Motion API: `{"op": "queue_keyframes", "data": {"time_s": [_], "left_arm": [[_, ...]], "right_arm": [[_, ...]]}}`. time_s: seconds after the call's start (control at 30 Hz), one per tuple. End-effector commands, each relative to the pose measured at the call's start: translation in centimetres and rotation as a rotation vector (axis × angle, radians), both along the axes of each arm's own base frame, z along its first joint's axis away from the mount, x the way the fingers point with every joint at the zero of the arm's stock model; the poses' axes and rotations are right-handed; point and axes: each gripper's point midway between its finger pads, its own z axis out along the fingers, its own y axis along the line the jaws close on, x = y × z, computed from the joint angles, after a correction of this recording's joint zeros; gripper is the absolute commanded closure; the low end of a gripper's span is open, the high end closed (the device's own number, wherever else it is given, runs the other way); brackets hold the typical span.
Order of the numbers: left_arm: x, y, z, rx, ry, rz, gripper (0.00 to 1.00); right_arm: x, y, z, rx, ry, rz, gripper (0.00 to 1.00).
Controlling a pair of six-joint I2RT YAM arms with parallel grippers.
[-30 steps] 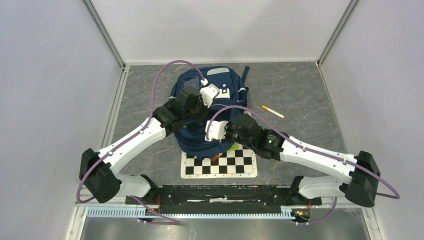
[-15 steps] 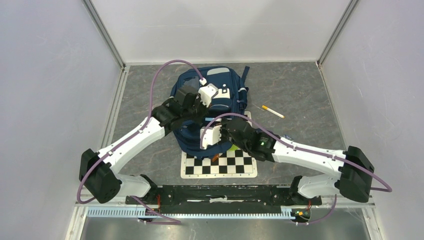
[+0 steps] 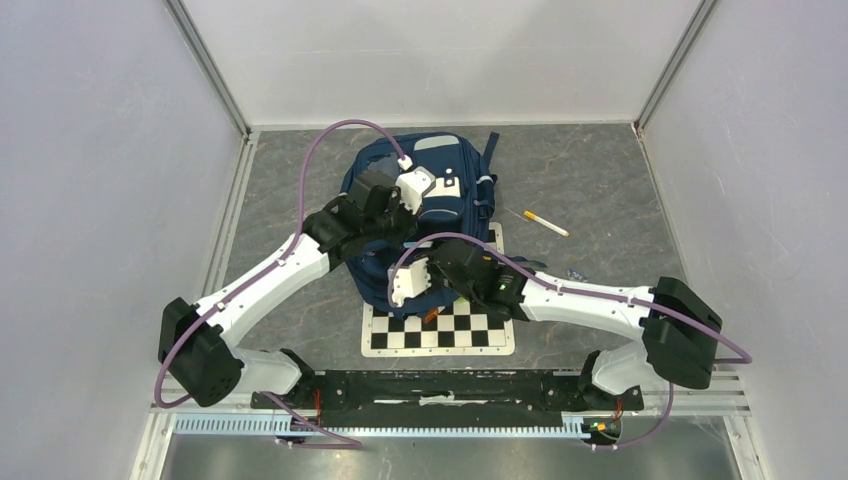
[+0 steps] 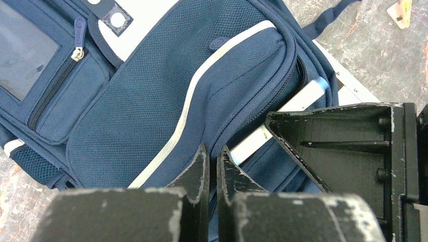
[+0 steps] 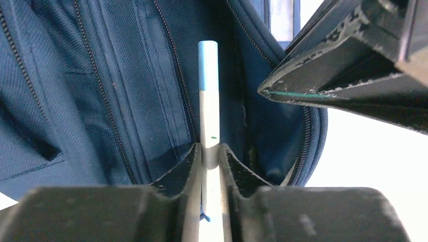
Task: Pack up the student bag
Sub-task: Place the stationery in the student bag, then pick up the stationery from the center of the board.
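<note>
I see the student bag (image 3: 466, 210) flat mid-bench (image 3: 600, 170) toward the far edge, bottom end on the checkerboard (image 3: 470, 330). The left fingers (image 4: 201, 164) are closed at the zip lip, I reckon to keep the compartment agape; can't tell if fabric is pinched. The right fingers (image 5: 196, 161) clamp a blue-capped marker (image 5: 208, 91), cap-first into that opening, lined up to drop inside.

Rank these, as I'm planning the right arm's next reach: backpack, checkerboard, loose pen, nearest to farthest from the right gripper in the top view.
1. Navy backpack: directly under the right gripper, jaws at its opening.
2. Checkerboard: next, on the backpack's near side.
3. White-and-yellow pen: on the table, off to the right.
</note>
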Motion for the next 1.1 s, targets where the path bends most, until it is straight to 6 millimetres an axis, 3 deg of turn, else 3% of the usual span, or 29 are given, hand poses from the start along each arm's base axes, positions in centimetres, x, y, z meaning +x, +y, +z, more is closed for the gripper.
{"op": "queue_keyframes", "data": {"time_s": [0.0,0.13,0.27,0.5,0.67,0.83,1.07], "left_arm": [[0.0,-2.4,4.7,-0.186,-0.06,-0.03,0.98],[0.0,-2.4,4.7,-0.184,-0.058,-0.029,0.98],[0.1,-2.2,4.8,-0.184,-0.066,-0.019,0.98],[0.4,-1.8,4.7,-0.175,-0.072,-0.001,0.98],[0.7,-1.4,4.7,-0.167,-0.08,0.021,0.98],[0.9,-1.0,4.9,-0.14,-0.107,0.018,0.98],[1.4,-1.0,6.3,-0.135,-0.122,0.03,0.98]], "right_arm": [[1.0,1.7,2.8,0.069,-0.073,0.009,0.71],[1.0,1.4,2.4,0.073,-0.063,-0.007,0.52],[0.3,1.2,2.7,0.114,-0.042,0.002,0.44],[-2.2,0.5,5.8,0.308,0.044,0.034,0.33],[-4.1,-1.5,7.5,0.437,0.092,0.033,0.24],[-2.7,-5.6,8.3,0.574,0.137,-0.113,0.18],[3.5,-14.5,5.3,0.731,0.213,-0.506,0.08]]}}
